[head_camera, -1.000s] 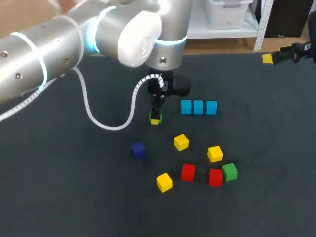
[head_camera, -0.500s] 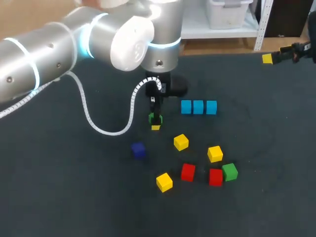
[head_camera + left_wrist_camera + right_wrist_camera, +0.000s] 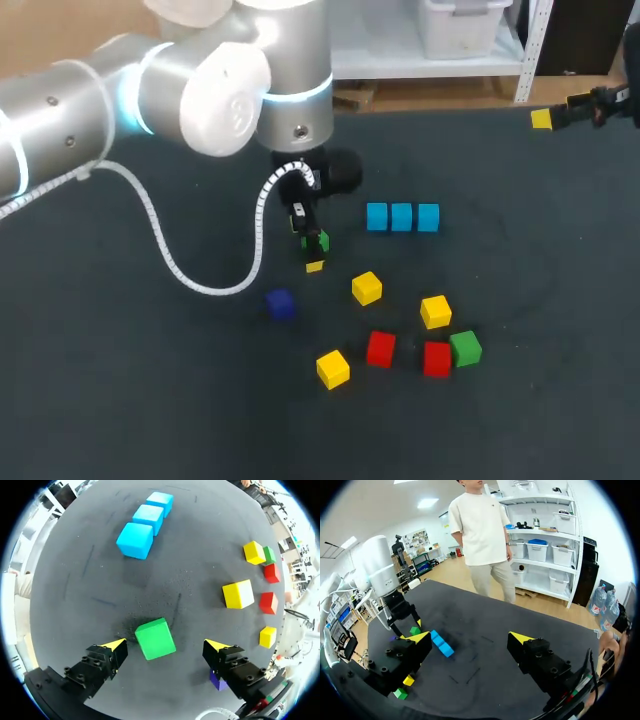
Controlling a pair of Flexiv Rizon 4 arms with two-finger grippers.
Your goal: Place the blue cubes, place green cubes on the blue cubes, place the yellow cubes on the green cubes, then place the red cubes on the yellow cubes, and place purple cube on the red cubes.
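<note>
Green cube (image 3: 155,639) near blue row (image 3: 148,518), untouched between spread fingers of left gripper (image 3: 166,644). Likely light, rigid, slick: pinch opposite flat faces squarely. Right gripper (image 3: 468,637) also spread.

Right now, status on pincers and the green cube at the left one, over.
Left pincer open, straddling green cube on table, no contact. Right pincer open, empty. Nothing between cube and blue cubes.

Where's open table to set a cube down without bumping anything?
The table is bare right of the blue cubes and left of the purple cube. It is crowded between the yellow cube nearest the blue row and the green cube by the red cube.
</note>
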